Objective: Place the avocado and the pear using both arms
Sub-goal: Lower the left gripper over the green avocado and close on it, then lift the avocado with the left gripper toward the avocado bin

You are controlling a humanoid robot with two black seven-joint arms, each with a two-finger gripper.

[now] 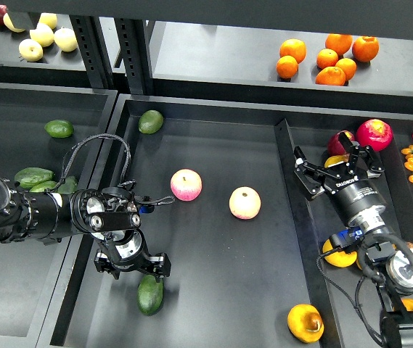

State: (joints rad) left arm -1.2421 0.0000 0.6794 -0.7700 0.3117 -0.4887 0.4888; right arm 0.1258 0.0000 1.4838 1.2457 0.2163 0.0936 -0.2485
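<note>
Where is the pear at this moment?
In the head view the pear lies at the bottom right of the middle tray, by its right wall. It is below the right-hand apple, and no claw touches it.

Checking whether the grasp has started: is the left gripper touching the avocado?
Cannot tell. In the head view the left gripper overlaps the top of the avocado, hiding any contact or gap.

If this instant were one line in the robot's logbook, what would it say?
left gripper: over avocado, grip unclear | right gripper: open, empty, by yellow fruit | pear: in centre tray
</note>
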